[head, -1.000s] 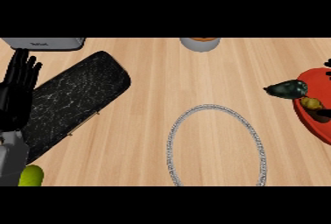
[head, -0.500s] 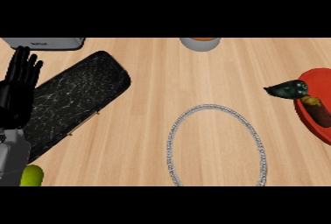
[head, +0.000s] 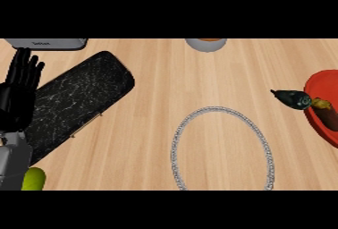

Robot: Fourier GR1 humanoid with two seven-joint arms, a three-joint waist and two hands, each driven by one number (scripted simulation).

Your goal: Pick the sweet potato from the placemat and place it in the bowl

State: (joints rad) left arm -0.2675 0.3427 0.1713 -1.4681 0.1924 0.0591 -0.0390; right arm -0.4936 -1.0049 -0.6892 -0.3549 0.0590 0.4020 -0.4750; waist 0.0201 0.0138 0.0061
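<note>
The black marbled placemat (head: pixel 79 103) lies at the left with nothing on it. My left hand (head: pixel 19 96) rests open over its left end, fingers up. At the right edge stands the red bowl (head: pixel 320 80). Inside it, near the left rim, lies a brown and yellow piece that looks like the sweet potato (head: pixel 325 114); the picture's edge cuts it off. A dark glossy pointed shape (head: pixel 290 99) hangs over the bowl's left rim. It is a dark green vegetable with a stem, not part of my right hand.
A silver ring-shaped rim (head: pixel 221 148) lies on the wooden counter in the middle. A grey cup (head: pixel 206 44) stands at the back, a grey appliance (head: pixel 46 43) at the back left. A yellow-green object (head: pixel 33 179) sits by my left forearm.
The dark shape at the bowl's rim has dropped slightly lower and the bowl has shifted a little to the right. My left hand has stayed still.
</note>
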